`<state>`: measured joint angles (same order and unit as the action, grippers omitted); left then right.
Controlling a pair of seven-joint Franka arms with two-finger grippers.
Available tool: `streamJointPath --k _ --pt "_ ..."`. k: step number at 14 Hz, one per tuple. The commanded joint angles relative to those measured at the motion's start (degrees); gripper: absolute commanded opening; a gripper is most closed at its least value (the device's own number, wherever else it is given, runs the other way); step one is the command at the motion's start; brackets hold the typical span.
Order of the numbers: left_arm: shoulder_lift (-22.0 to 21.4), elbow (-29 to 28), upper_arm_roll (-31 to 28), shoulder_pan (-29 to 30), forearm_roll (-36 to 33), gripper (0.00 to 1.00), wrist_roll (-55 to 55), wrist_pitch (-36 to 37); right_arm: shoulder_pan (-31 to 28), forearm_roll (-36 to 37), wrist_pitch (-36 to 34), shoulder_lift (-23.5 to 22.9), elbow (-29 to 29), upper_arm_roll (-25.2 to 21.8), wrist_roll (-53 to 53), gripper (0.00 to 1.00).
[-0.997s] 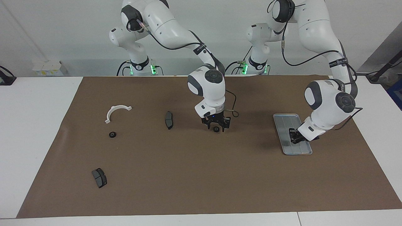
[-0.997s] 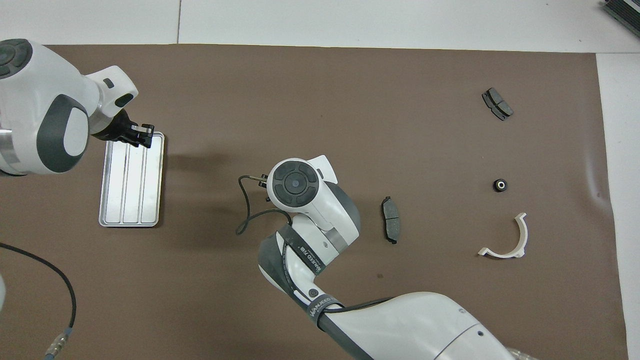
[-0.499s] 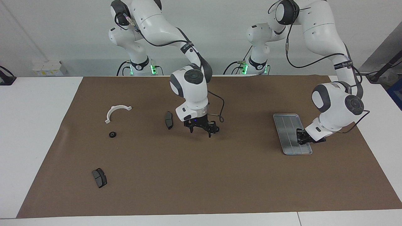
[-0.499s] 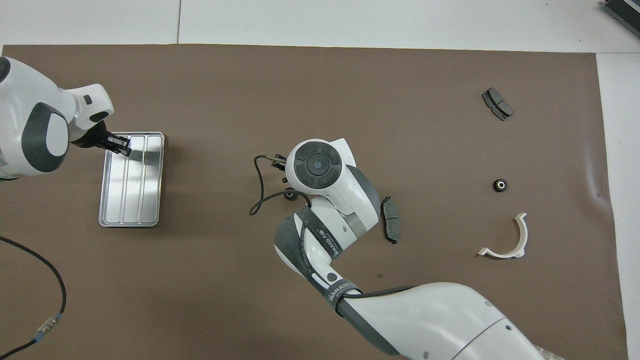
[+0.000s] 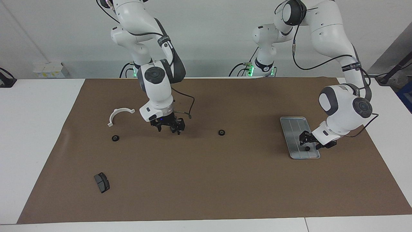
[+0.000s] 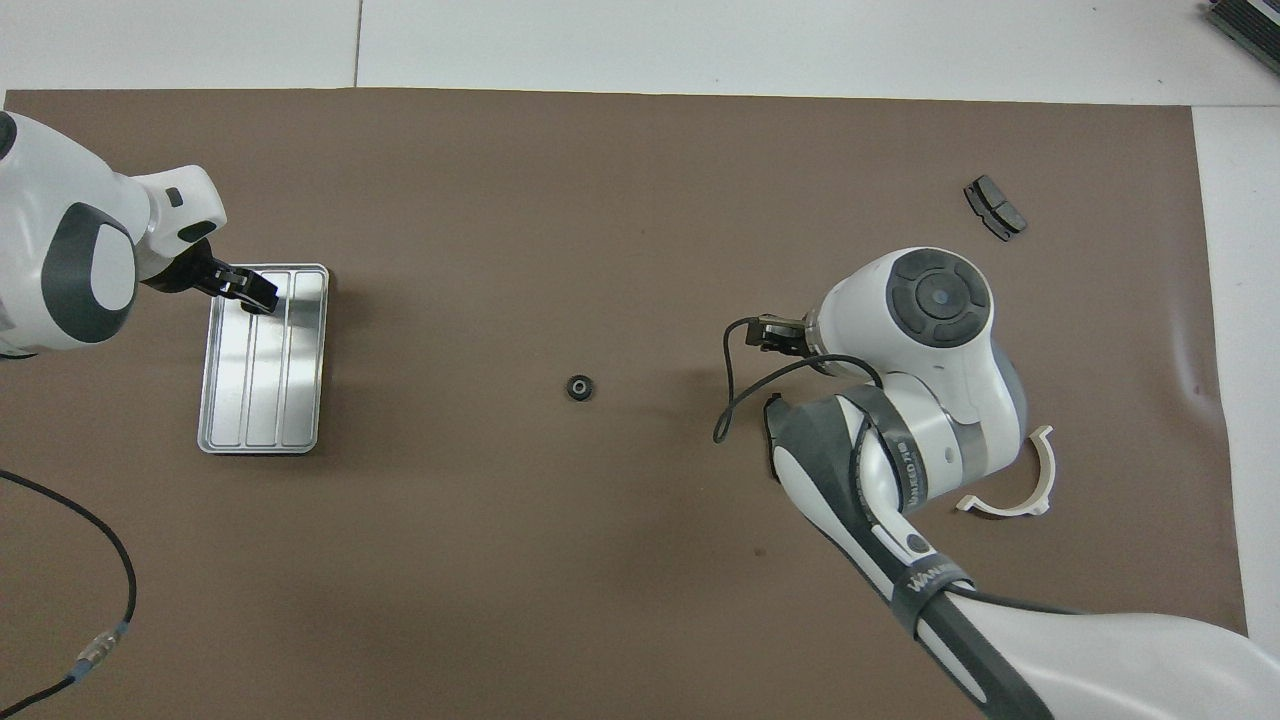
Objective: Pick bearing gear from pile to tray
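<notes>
One black gear (image 5: 307, 148) lies on the silver tray (image 5: 294, 129), at the tray's end farther from the robots. Just above it my left gripper (image 5: 309, 142) stands open, apart from the gear; from overhead the left gripper (image 6: 255, 293) covers that end of the tray (image 6: 262, 400). A second gear (image 5: 221, 132) (image 6: 579, 388) rests alone mid-mat. A third gear (image 5: 115, 138) lies near the white bracket (image 5: 119, 114) toward the right arm's end. My right gripper (image 5: 169, 129) hangs open and empty low over the spot of a brake pad, which it hides.
Another dark brake pad (image 5: 101, 182) (image 6: 993, 207) lies farther from the robots at the right arm's end. In the overhead view the right arm's wrist (image 6: 935, 300) covers the third gear. A brown mat (image 5: 206, 180) covers the table.
The right gripper left the middle gear on the mat and swung toward its own end, over the brake pad. The left gripper opened over the tray, and a gear now lies there.
</notes>
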<state>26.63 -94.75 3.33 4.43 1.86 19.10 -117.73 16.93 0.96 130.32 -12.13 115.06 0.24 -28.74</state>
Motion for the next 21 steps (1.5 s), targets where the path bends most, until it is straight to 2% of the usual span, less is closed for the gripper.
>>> streamJointPath --k 1,5,9,12,14,17,21 --pt "-2.02 -0.44 -0.43 -6.60 0.51 0.79 -11.94 0.57 -5.49 -0.34 0.37 2.98 4.46 0.91 9.02 1.00" --pt "-3.25 -0.61 -0.43 -17.23 0.51 0.76 -29.70 3.82 -12.26 -0.43 -0.33 3.07 4.82 0.91 20.45 1.00" --pt "-4.13 -2.45 -0.43 -27.43 0.51 0.68 -44.48 3.57 -19.12 -0.43 0.63 2.72 5.44 0.91 30.22 1.00" --pt "-4.31 -3.60 -0.43 -31.48 0.51 0.65 -50.46 1.47 -21.93 -0.43 2.30 1.32 5.61 0.91 34.79 1.00" --pt "-4.39 -6.05 -0.43 -33.42 0.51 0.63 -55.21 -3.79 -23.52 -0.43 5.01 -0.26 5.70 0.91 39.18 1.00" --pt "-5.27 -11.15 -0.43 -34.13 0.51 0.60 -56.81 -11.09 -23.79 -0.43 6.78 -1.84 5.97 0.91 39.73 0.92" --pt "-5.01 -12.04 -0.43 -35.10 0.51 0.57 -57.51 -11.99 -24.58 -0.52 7.84 -3.69 5.97 0.91 39.81 0.80"
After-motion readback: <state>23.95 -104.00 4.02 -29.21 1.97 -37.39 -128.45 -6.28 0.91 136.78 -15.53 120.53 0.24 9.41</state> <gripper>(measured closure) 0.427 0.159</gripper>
